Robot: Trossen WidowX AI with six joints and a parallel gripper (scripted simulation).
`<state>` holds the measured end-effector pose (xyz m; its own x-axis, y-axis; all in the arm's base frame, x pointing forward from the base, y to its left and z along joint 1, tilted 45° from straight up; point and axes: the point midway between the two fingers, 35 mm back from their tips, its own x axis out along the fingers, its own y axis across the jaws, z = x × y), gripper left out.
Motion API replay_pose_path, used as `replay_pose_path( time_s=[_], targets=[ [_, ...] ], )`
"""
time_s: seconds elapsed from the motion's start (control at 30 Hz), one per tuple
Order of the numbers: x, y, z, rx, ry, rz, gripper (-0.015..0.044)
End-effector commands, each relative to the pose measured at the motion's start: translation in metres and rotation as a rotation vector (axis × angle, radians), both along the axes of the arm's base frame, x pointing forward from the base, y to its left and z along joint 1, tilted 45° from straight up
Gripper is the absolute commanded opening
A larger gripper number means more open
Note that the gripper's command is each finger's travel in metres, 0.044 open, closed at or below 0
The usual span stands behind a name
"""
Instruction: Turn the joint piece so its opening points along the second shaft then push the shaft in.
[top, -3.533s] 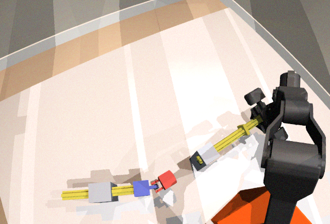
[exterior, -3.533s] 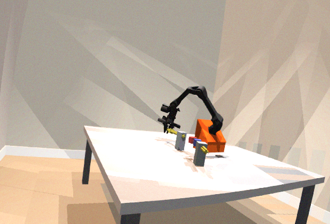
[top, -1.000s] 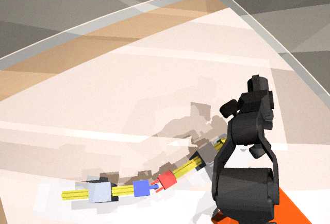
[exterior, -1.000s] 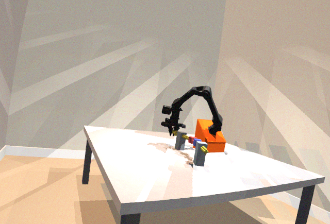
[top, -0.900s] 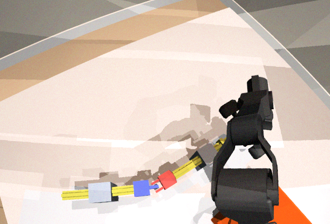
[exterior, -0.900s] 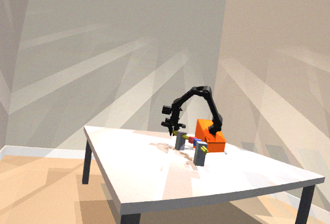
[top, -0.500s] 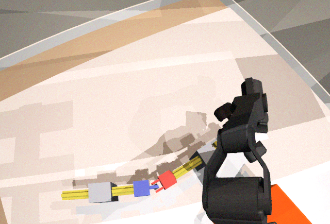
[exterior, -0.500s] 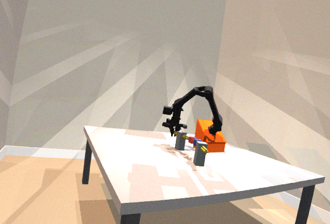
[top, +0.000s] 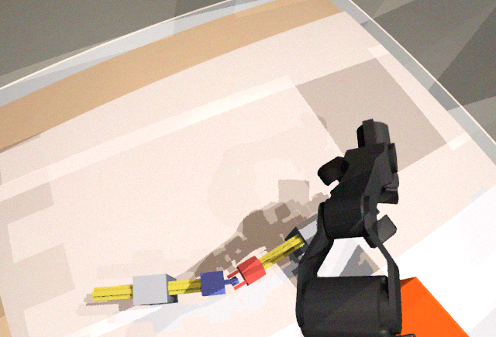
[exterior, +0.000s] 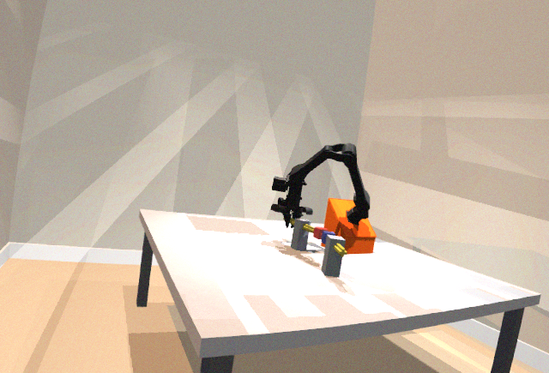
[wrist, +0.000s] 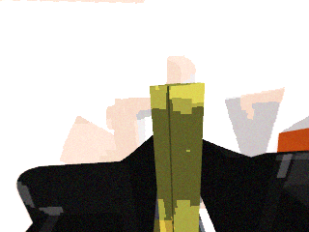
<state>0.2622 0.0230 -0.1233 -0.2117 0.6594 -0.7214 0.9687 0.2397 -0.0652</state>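
The fixed shaft [top: 113, 293] [exterior: 340, 249] is yellow and runs through a grey block [top: 149, 290] [exterior: 332, 258]. A blue piece [top: 211, 283] [exterior: 328, 237] sits on its end. The red square joint piece [top: 251, 270] [exterior: 319, 232] is hinged to the blue piece and turned in line with the second shaft [top: 282, 251] [exterior: 308, 228] [wrist: 185, 155]. That yellow shaft meets the red piece; how deep it sits inside cannot be seen. It passes through the second grey block [top: 309, 230] [exterior: 299, 237]. My gripper [exterior: 290, 224] [wrist: 169, 138] is shut on this shaft beyond that block, hidden in the top view.
The black arm arches over the right side from an orange base [top: 424, 309] [exterior: 363, 244], beside the blocks. Both blocks stand on the pale table [top: 139, 205] [exterior: 274, 280]. The table's edges lie well away from them.
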Motion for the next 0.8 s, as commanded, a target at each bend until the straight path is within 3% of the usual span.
replay_pose_path(
  time_s=[0.0,0.07,0.17,0.33,0.77],
  targets=[
    [0.0003,0.0000,0.0000,0.000,0.000,0.002,0.0000],
    [0.0003,0.0000,0.0000,0.000,0.000,0.002,0.0000],
    [0.0003,0.0000,0.0000,0.000,0.000,0.002,0.0067],
    [0.0003,0.0000,0.0000,0.000,0.000,0.002,0.0067],
    [0.0003,0.0000,0.0000,0.000,0.000,0.002,0.0408]
  ],
)
